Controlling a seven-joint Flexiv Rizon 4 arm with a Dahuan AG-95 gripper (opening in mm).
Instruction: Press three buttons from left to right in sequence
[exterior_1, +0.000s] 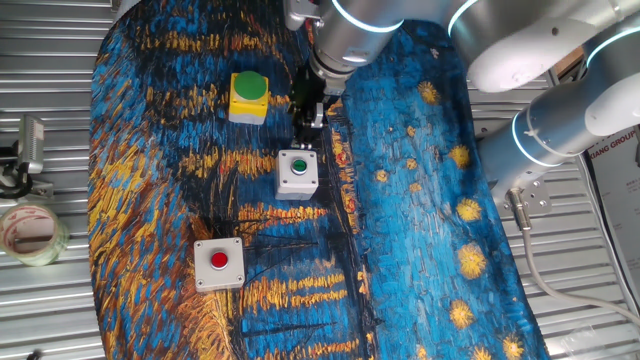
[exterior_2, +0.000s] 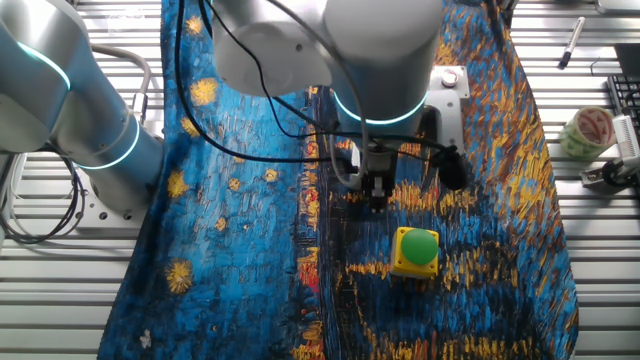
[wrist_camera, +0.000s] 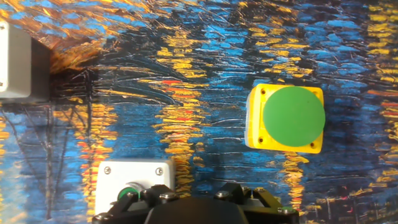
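Note:
Three button boxes lie in a triangle on the painted cloth (exterior_1: 420, 200). The yellow box with the big green dome (exterior_1: 248, 95) (exterior_2: 416, 250) (wrist_camera: 286, 118) is farthest. The grey-white box with the small green button (exterior_1: 297, 170) (wrist_camera: 134, 183) sits off to the right. The grey-white box with the red button (exterior_1: 219, 263) is nearest. My gripper (exterior_1: 306, 122) (exterior_2: 377, 203) hangs between the yellow box and the small green button box, just past the latter's far edge, touching neither. The hand view shows the gripper's two fingers (wrist_camera: 193, 208), spread apart at its bottom edge.
A roll of tape (exterior_1: 30, 232) (exterior_2: 588, 130) lies off the cloth on the slatted metal table (exterior_1: 40, 310). A metal clamp (exterior_1: 25, 150) stands near it. A grey-white box edge (wrist_camera: 15, 62) shows at the hand view's left. The arm's links (exterior_1: 560, 90) hang over the cloth's right side.

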